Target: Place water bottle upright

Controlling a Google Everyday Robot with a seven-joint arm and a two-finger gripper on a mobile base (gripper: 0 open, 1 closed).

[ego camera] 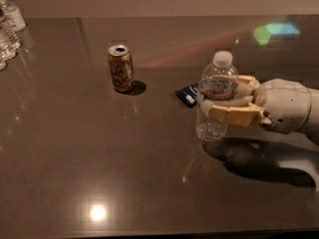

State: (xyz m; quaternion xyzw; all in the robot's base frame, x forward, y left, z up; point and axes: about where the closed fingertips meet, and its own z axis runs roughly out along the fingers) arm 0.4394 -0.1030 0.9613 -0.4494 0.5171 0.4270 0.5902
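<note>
The water bottle (217,83) is a clear ribbed plastic bottle with a white cap and a narrow coloured label band. It stands almost upright right of centre, its base at or just above the dark table (99,158). My gripper (224,99) comes in from the right and is shut on the bottle's middle, one tan finger in front of it and one behind.
A gold drink can (120,68) stands upright at centre left. A small dark blue packet (188,95) lies just behind and left of the bottle. Clear bottles with white labels (9,26) stand at the far left edge.
</note>
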